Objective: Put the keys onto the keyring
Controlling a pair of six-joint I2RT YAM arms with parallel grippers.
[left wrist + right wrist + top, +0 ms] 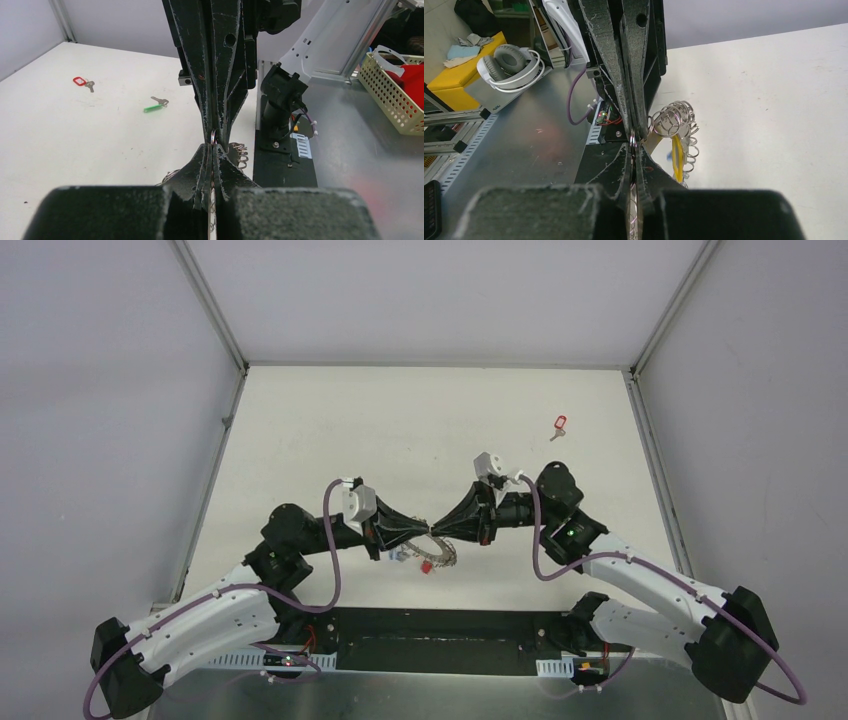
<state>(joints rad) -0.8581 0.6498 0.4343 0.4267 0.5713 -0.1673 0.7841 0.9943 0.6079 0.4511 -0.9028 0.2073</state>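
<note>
My left gripper (425, 530) and right gripper (440, 529) meet tip to tip above the table's near middle. Both are shut on the edge of the keyring (440, 552), pinching a small silver split ring (213, 136) between their tips. The keyring's fringe of split rings (675, 118) hangs beside the right gripper (634, 146), with a yellow tag (678, 159) among them. A red tag (425, 566) hangs from the keyring. A red-tagged key (559, 424) lies far right on the table, also in the left wrist view (80, 81). A green-tagged key (152, 106) lies nearer, hidden in the top view.
The black base plate (440, 640) runs along the near edge between the arm bases. Off the table are a cream basket (395, 95) and white headphones (511, 62) on a metal bench. White walls (440, 300) close the table at the back and sides.
</note>
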